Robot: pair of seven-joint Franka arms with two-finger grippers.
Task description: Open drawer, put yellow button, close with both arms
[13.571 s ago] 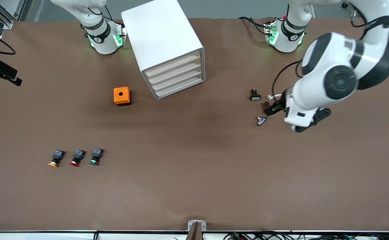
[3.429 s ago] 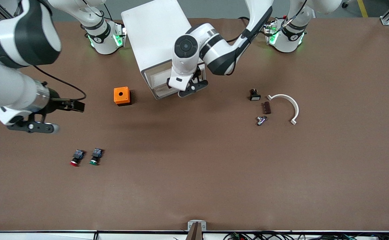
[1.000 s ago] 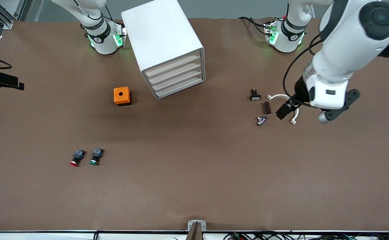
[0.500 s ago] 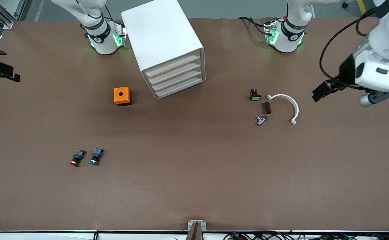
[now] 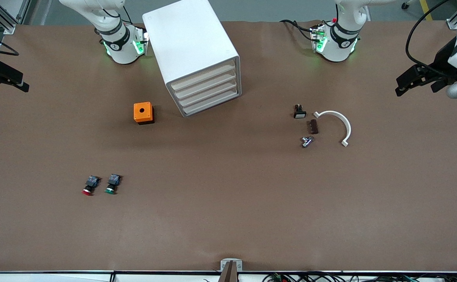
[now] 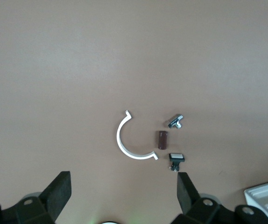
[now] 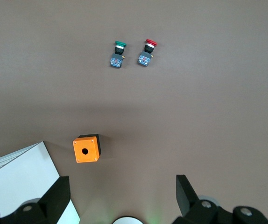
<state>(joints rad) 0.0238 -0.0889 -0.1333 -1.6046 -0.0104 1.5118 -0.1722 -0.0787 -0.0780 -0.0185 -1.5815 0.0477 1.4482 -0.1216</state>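
The white cabinet [image 5: 189,39] stands between the arm bases. Its uppermost drawer [image 5: 204,76] is shut flush like the three below it. The yellow button is not in view anywhere. My left gripper [image 5: 402,85] hangs open and empty in the air over the left arm's end of the table; in the left wrist view [image 6: 123,196] its jaws stand wide apart. My right gripper [image 5: 13,80] hangs open and empty over the right arm's end of the table; in the right wrist view [image 7: 122,196] its jaws stand wide apart too.
A red-capped button [image 5: 88,185] and a green-capped button [image 5: 112,184] lie side by side, nearer the camera. An orange box [image 5: 143,112] sits beside the cabinet. A white curved clip [image 5: 340,123], a black part [image 5: 299,112], a brown block [image 5: 313,126] and a metal piece [image 5: 307,141] lie together.
My left gripper has swung away from over the small parts to the left arm's end of the table. The yellow button left the row earlier, and the then-open drawer is shut now.
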